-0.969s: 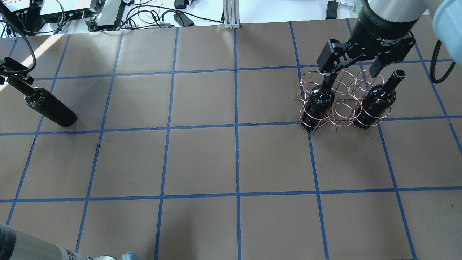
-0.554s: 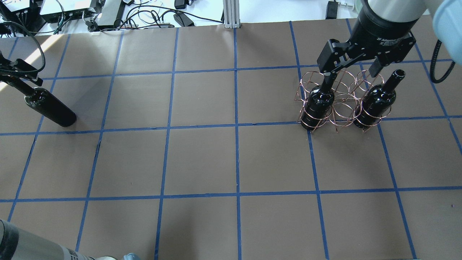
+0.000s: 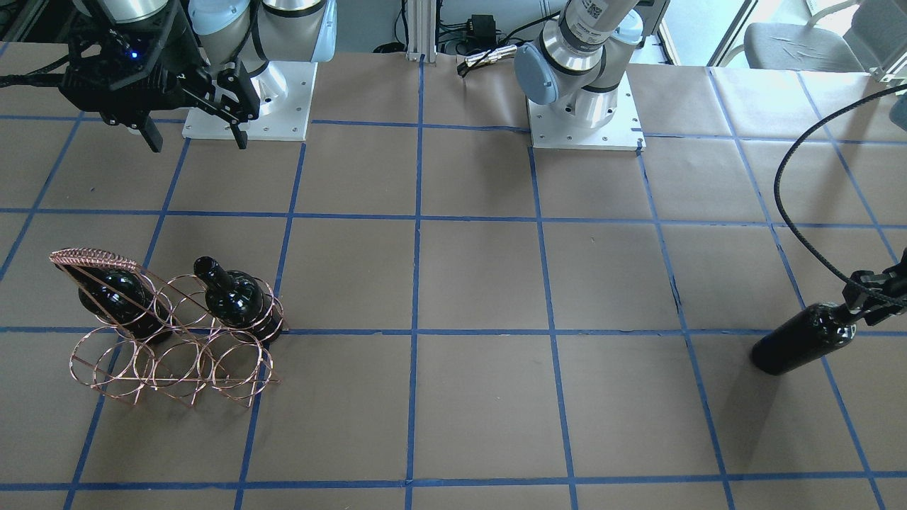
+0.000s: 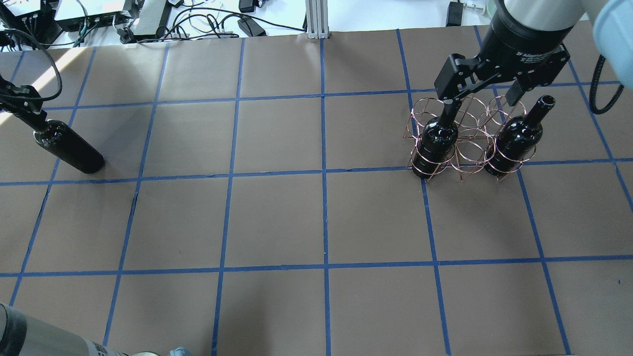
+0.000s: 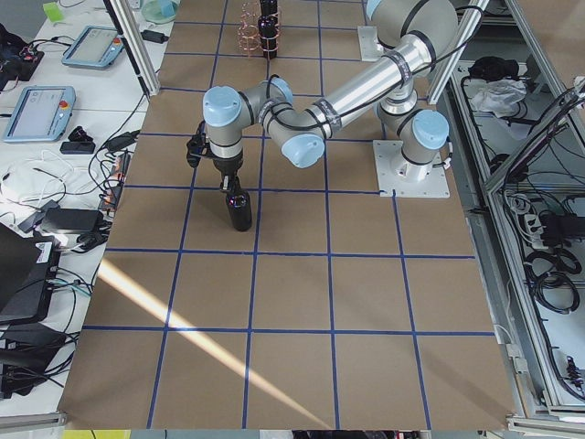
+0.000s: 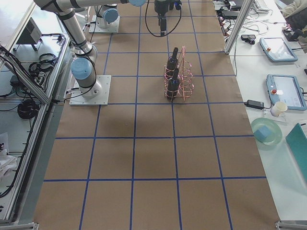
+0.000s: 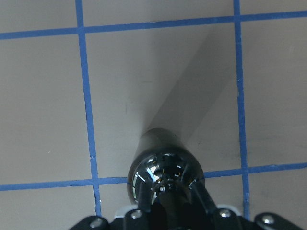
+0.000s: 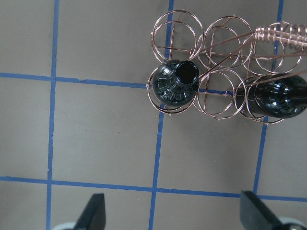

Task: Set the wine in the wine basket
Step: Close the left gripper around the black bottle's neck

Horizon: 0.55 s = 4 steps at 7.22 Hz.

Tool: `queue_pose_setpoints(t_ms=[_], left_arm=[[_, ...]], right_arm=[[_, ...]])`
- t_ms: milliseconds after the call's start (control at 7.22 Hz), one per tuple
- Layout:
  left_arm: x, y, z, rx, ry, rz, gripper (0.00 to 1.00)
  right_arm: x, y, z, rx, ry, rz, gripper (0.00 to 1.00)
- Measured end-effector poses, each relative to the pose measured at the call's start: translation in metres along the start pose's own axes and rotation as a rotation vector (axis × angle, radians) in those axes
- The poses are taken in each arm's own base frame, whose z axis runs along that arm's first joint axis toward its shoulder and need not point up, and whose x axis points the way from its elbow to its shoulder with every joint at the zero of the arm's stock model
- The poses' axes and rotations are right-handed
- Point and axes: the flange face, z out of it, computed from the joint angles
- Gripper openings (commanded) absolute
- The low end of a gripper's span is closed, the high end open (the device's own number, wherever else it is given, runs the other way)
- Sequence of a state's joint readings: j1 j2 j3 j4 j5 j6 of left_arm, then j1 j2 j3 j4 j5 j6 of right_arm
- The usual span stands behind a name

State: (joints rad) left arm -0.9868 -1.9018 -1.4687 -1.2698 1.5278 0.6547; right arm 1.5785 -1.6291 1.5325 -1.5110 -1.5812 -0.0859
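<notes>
A near-black wine bottle (image 4: 69, 148) stands upright on the table at the far left; it also shows in the front view (image 3: 804, 347) and from above in the left wrist view (image 7: 165, 175). My left gripper (image 4: 22, 106) is shut on its neck. The copper wire wine basket (image 4: 465, 138) stands at the right and holds two like bottles, one (image 4: 437, 141) at its left end and one (image 4: 517, 138) at its right end; the middle hoops are empty. My right gripper (image 4: 482, 99) hovers open and empty above the basket (image 8: 220, 72).
Brown paper with a blue tape grid covers the table. Cables and boxes lie beyond the far edge (image 4: 148, 20). The basket's wrapped handle (image 3: 92, 256) rises above the bottles. The arm bases (image 3: 581, 106) stand at the robot's side.
My left gripper has come lower onto the bottle's neck, covering the mouth that showed before. The bottle, basket and right arm have not moved.
</notes>
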Motion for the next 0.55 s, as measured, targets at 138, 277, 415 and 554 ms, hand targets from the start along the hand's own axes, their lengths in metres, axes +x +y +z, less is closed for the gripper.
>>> queue_pose_setpoints(t_ms=[138,277,415,554], left_arm=[[0.014,-0.002,-0.008,-0.002,-0.006,0.016,0.0],[0.036,0.0,-0.018,-0.023,-0.008,0.025,0.0],[0.061,0.009,-0.031,-0.055,-0.001,0.002,0.0],[0.088,0.027,-0.039,-0.081,0.014,-0.045,0.0]], right_arm=[[0.0,0.0,0.0,0.0,-0.001,0.0,1.0],[0.0,0.0,0.0,0.0,-0.001,0.0,1.0],[0.0,0.0,0.0,0.0,-0.001,0.0,1.0],[0.0,0.0,0.0,0.0,-0.001,0.0,1.0]])
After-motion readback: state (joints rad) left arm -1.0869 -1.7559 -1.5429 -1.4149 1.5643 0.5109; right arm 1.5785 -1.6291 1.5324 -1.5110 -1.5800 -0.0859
